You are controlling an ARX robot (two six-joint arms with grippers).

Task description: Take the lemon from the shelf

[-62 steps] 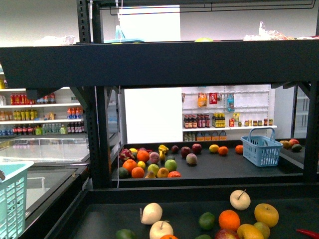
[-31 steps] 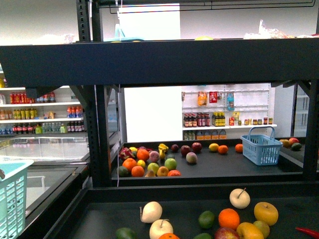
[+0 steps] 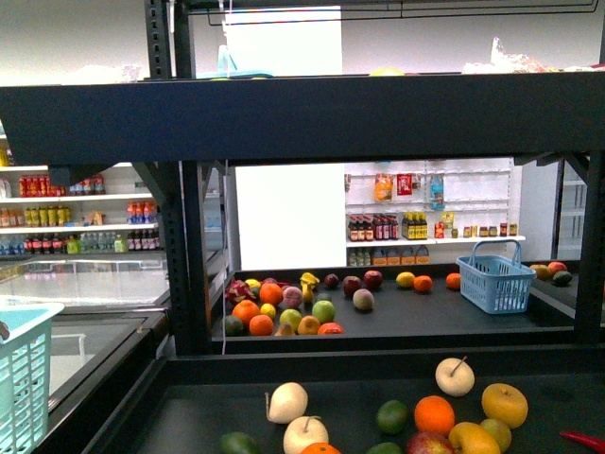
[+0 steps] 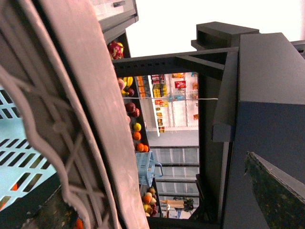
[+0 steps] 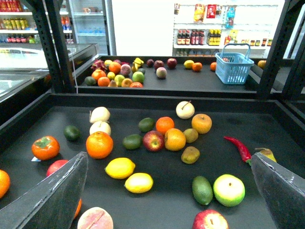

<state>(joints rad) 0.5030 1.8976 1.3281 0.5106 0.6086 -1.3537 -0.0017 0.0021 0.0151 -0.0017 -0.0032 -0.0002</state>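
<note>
Since its two grey padded fingers [image 5: 52, 195] stand spread wide with nothing between them, the right gripper [image 5: 167, 160] is empty, poised over the black metal tiered shelf [image 5: 228, 119]. The bright yellow oval lemon [image 5: 138, 182] lies on the near tray, low between those fingers. A second yellow oval fruit [image 5: 120, 168] sits just beside it, possibly touching; the view doesn't settle it.

Best approach: descend over the lemon and close across its short axis, keeping the fingers off the neighbouring fruit. The left gripper [image 4: 162, 205] is crowded by a pale blue plastic basket [image 4: 19, 143], so I cannot tell how its jaws stand.
</note>
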